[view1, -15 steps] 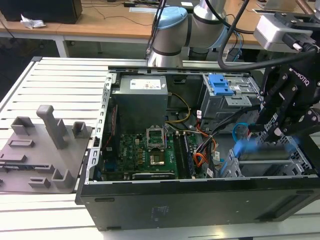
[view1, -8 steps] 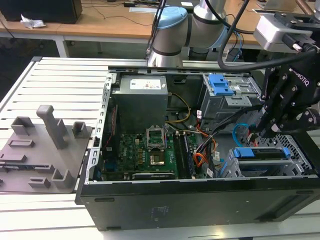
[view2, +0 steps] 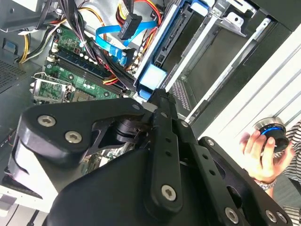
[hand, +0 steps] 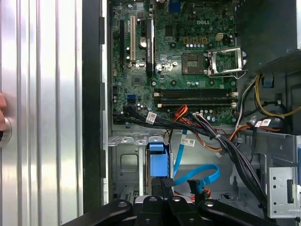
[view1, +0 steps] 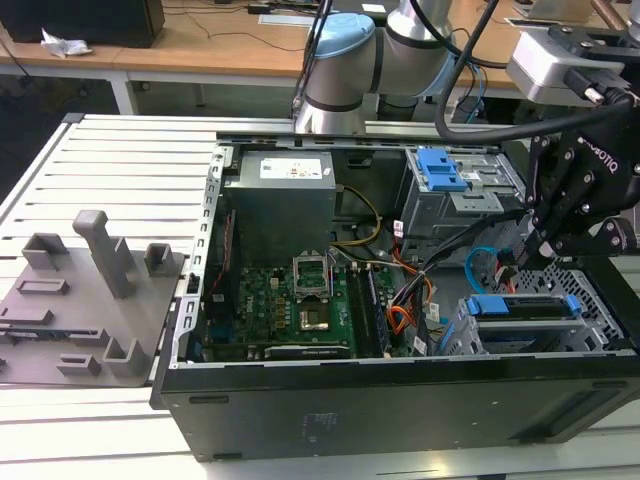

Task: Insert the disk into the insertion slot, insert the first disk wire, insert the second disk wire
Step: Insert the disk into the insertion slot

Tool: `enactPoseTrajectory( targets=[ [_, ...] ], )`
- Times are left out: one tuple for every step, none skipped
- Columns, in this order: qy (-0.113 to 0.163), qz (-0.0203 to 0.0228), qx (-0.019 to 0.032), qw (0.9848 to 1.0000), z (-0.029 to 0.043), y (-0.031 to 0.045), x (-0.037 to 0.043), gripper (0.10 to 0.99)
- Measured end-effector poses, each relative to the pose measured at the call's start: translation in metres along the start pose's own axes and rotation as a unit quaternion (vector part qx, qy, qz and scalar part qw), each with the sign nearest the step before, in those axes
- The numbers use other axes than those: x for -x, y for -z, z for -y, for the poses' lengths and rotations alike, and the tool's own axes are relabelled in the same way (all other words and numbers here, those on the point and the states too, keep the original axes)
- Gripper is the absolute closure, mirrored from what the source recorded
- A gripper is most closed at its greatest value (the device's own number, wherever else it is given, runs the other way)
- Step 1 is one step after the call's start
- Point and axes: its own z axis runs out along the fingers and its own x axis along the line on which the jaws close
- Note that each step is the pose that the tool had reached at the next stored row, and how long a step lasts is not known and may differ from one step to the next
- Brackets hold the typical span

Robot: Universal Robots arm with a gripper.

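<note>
Your black gripper (hand: 163, 181), its 2 fingers together, sits above the smooth blue plastic frame of the disk (hand: 156, 160), seated in the grey metal slot (view1: 530, 335).

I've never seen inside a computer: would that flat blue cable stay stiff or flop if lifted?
Probably floppy: the blue cable lies in a loose, twisted loop. Likely light, being a thin flat ribbon. Its black plug looks unattached, so that end might swing when lifted.

We see a silver-grey arm (view1: 412, 45) with a pale blue joint cap (view1: 340, 45) at the exterior view's top, black cables (view1: 500, 133), and a black gripper (view1: 543, 250) with bright screws (view2: 168, 192).
</note>
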Motion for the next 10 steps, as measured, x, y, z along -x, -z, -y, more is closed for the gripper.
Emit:
enactPoseTrajectory(
  targets=[
    [0.000,0.0000,0.0000,1.0000,0.0000,0.0000,0.0000,0.980],
    [0.000,0.0000,0.0000,1.0000,0.0000,-0.0001,0.0000,0.980],
    [0.000,0.0000,0.0000,1.0000,0.0000,-0.0001,0.0000,0.980],
    [0.000,0.0001,0.0000,1.0000,0.0000,-0.0004,0.0000,0.980],
    [0.000,0.0003,0.0000,1.0000,0.0000,-0.0011,0.0000,0.980],
    [0.000,0.0001,0.0000,1.0000,0.0001,-0.0020,0.0000,0.980],
    [0.000,0.0000,0.0000,1.0000,0.0001,-0.0031,0.0000,0.980],
    [0.000,0.0001,0.0000,1.0000,0.0002,-0.0060,0.0000,0.980],
    [0.000,0.0000,0.0000,1.0000,0.0003,-0.0081,0.0000,0.980],
    [0.000,0.0000,0.0000,1.0000,0.0004,-0.0098,0.0000,0.980]
  ],
)
